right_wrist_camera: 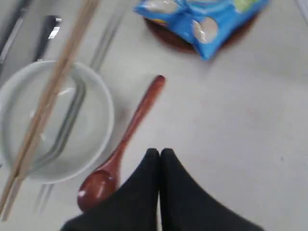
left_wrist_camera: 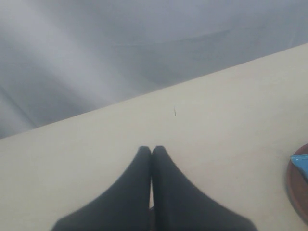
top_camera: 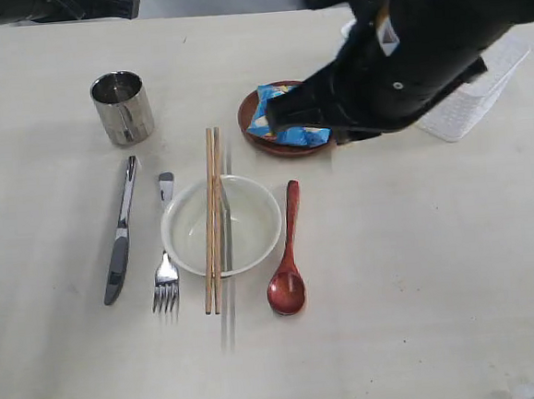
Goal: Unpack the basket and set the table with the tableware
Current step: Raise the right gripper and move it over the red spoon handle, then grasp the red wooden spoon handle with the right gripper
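Observation:
On the table (top_camera: 421, 271) stand the steel cup (top_camera: 122, 106), the knife (top_camera: 121, 231), the fork (top_camera: 167, 263) and the cream bowl (top_camera: 177, 207) with two chopsticks (top_camera: 212, 218) laid across it. The red-brown spoon (top_camera: 287, 253) lies to the right of the bowl. The brown plate (top_camera: 247, 118) carries a blue snack packet (top_camera: 285, 135). My right arm (top_camera: 403, 50) hangs over the plate's right side and hides much of the white basket (top_camera: 481, 95). My right gripper (right_wrist_camera: 160, 151) is shut and empty, above the table beside the spoon (right_wrist_camera: 130, 130). My left gripper (left_wrist_camera: 151, 149) is shut and empty near the table's far edge.
The left arm (top_camera: 48, 6) sits at the top left, off the setting. The right wrist view shows the bowl (right_wrist_camera: 108, 115), the chopsticks (right_wrist_camera: 53, 91), the plate (right_wrist_camera: 173, 41) and the packet (right_wrist_camera: 202, 17). The plate's rim (left_wrist_camera: 298, 187) shows in the left wrist view.

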`<control>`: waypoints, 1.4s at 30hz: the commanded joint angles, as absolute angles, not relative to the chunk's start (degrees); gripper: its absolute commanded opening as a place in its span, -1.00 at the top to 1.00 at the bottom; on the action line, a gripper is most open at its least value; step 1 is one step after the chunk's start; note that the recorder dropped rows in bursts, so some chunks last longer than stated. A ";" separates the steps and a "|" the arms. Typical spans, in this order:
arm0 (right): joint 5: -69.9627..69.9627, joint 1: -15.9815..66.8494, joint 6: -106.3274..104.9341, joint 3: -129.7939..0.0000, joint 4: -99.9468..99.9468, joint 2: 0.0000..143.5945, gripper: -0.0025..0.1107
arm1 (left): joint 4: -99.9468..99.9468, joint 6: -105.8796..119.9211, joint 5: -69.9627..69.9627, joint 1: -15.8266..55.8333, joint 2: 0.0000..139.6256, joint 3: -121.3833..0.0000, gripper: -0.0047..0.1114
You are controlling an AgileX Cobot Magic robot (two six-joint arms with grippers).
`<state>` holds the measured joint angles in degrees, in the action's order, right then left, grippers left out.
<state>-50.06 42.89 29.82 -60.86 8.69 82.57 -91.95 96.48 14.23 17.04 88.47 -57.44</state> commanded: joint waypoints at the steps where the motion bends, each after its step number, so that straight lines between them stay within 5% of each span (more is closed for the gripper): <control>1: -41.75 38.73 28.59 -52.61 -2.59 85.40 0.67 | -92.20 96.60 14.04 17.23 88.23 -57.02 0.92; 2: -37.88 38.86 27.48 -50.98 -6.58 87.17 0.38 | -92.20 96.60 14.04 17.23 88.23 -57.02 0.92; 4: -35.62 38.94 26.91 -50.94 -8.42 90.18 0.13 | -92.20 96.60 14.04 17.23 88.23 -57.02 0.92; 42: -18.59 38.94 26.50 -51.22 -9.04 102.01 0.21 | -92.20 96.60 13.65 17.23 88.23 -57.02 0.92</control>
